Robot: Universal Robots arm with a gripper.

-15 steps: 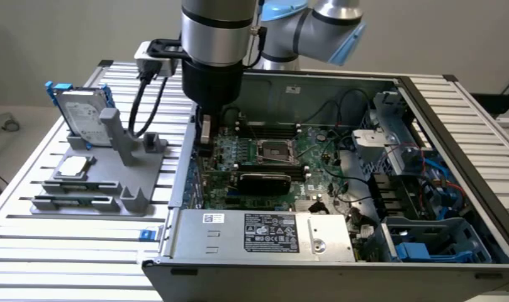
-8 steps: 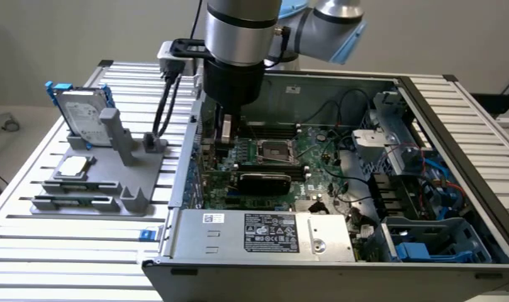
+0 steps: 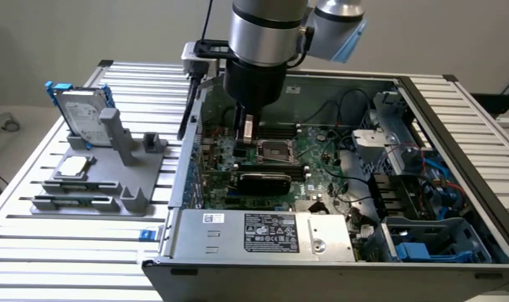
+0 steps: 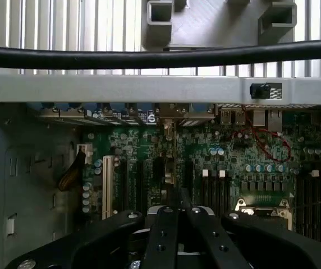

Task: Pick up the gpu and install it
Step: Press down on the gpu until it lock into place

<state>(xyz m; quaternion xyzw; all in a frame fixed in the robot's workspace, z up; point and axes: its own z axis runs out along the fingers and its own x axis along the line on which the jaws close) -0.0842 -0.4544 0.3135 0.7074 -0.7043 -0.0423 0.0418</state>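
My gripper [image 3: 246, 121] hangs inside the open computer case [image 3: 174, 189], above the green motherboard [image 3: 321, 165]. It is shut on nothing and points down at the board. In the wrist view the black fingers [image 4: 161, 235] meet in a gripper [image 4: 177, 216] closed on nothing.
On the exterior view's left a grey fixture [image 3: 145, 182] carries a silver hard drive in a blue frame [image 3: 78, 113], a small square chip [image 3: 73, 167] and a memory stick [image 3: 70, 202]. The case holds a CPU socket [image 3: 275, 150], black graphics card, power supply [image 3: 263, 233] and cables [image 3: 422, 170].
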